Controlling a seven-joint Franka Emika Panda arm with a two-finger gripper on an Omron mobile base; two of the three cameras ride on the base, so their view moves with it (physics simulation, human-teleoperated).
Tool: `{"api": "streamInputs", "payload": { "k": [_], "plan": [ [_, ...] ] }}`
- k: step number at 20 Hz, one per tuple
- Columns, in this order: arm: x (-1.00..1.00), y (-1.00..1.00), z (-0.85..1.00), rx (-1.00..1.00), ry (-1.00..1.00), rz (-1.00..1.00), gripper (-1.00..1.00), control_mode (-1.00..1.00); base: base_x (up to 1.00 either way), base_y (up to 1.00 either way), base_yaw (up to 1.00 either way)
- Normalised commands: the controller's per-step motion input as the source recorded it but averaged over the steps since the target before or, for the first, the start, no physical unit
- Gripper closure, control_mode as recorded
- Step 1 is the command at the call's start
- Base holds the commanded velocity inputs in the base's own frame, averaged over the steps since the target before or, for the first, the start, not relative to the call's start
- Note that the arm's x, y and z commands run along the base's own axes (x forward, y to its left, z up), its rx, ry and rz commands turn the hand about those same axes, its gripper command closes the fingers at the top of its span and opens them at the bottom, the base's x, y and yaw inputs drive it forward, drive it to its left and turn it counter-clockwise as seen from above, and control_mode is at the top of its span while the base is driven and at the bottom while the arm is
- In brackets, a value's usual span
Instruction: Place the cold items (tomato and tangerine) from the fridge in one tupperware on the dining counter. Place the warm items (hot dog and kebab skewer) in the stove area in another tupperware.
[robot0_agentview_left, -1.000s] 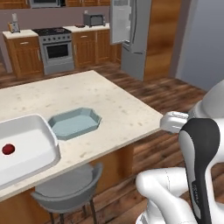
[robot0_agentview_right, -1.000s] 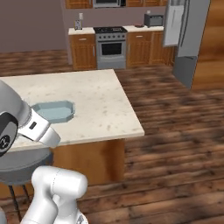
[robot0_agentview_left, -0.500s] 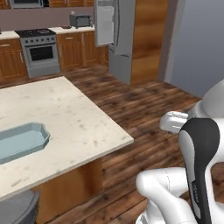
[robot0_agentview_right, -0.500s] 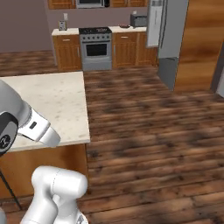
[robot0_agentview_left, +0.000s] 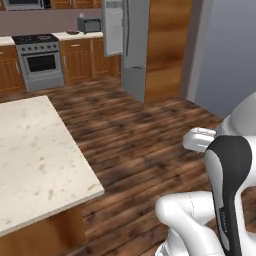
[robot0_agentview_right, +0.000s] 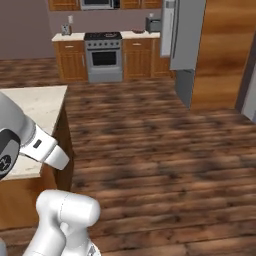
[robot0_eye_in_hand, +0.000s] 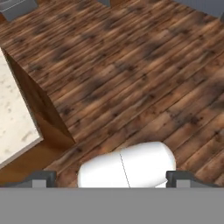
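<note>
View swung — end effector (robot0_eye_in_hand: 111, 179) wide, empty

dark wood floor (robot0_agentview_left: 135, 130), toaster (robot0_agentview_left: 88, 24) on far counter, microwave (robot0_agentview_right: 99, 4) above

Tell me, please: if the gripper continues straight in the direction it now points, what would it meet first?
Most likely the wooden floor. The open gripper holds nothing and points down at bare planks, with the dining counter off to one side.

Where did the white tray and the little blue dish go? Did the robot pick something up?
Nothing was picked up. The robot's base turned right, away from the beige speckled counter, so the tray and dish slid out of the picture to the left. The tall grey fridge is now nearer the middle. The hand stayed open and empty.
</note>
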Motion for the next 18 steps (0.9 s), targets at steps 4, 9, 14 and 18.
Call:
{"api": "streamInputs", "payload": {
  "k": [4, 9, 14, 18],
  "plan": [
    [0.0, 0.0, 0.0, 0.0, 0.0, 0.0, -1.0, 1.0, 1.0, -0.9, 0.24],
    [0.0, 0.0, 0.0, 0.0, 0.0, 0.0, -1.0, 1.0, 1.0, -0.87, 0.25],
    [0.0, 0.0, 0.0, 0.0, 0.0, 0.0, -1.0, 1.0, 1.0, -0.69, 0.3],
    [0.0, 0.0, 0.0, 0.0, 0.0, 0.0, -1.0, 1.0, 1.0, -0.55, 0.31]
  ]
}}
